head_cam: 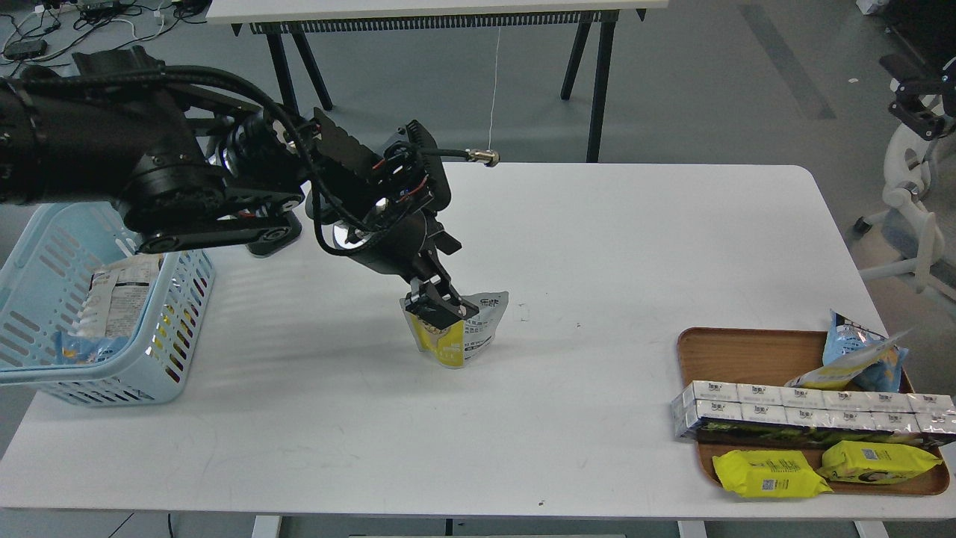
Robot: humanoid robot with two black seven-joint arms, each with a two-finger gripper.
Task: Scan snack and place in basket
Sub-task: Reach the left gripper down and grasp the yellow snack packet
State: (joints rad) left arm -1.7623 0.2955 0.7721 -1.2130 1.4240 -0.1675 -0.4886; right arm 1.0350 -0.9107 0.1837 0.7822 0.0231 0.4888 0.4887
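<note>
Snack point(467, 336) stands upright mid-table point(597, 261), its top at the open left claw point(441, 302).

- The stand-up snack pouch point(461, 336), yellow in its lower half and silver-white with dark text on top, is standing roughly upright near the middle of the white worktop point(597, 261), its top edge partly hidden.
- The light blue rectangular plastic basket point(112, 373) with slotted sides is sitting at the worktop's left edge, well apart from the pouch, holding packets already.
</note>
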